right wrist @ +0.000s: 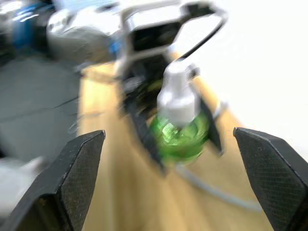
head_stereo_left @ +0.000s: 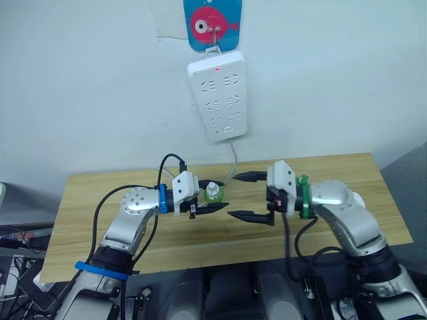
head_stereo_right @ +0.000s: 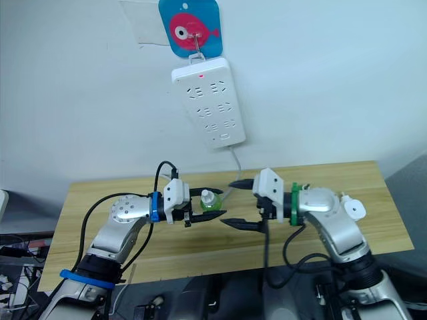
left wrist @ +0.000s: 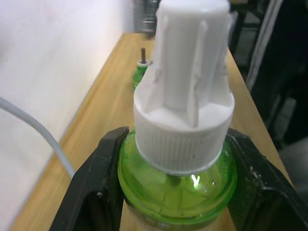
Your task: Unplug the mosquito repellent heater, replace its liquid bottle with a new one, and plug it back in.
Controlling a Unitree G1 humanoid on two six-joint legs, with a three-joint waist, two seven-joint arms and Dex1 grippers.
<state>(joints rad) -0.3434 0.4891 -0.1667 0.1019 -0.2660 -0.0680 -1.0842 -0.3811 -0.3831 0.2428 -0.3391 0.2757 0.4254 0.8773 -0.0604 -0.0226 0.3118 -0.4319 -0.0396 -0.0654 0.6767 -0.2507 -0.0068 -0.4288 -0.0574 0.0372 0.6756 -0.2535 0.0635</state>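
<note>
My left gripper (head_stereo_left: pixel 217 202) is shut on a green liquid bottle (head_stereo_left: pixel 213 193) with a white ribbed cap (left wrist: pixel 185 91), held upright just above the wooden table (head_stereo_left: pixel 100 193). My right gripper (head_stereo_left: pixel 233 195) faces it from the right, open wide, its fingertips a short way from the bottle and nothing between them. A second green bottle (left wrist: pixel 141 68) with a bare wick stands farther along the table near the wall. A small white rounded unit (head_stereo_right: pixel 353 210), apparently the mosquito repellent heater, lies on the table behind my right forearm, mostly hidden.
A long white power strip (head_stereo_left: pixel 218 95) hangs on the wall above the table from a blue fish hook (head_stereo_left: pixel 212 25), its red light on and its sockets empty. Its grey cable (head_stereo_left: pixel 233 160) drops to the table behind the bottle.
</note>
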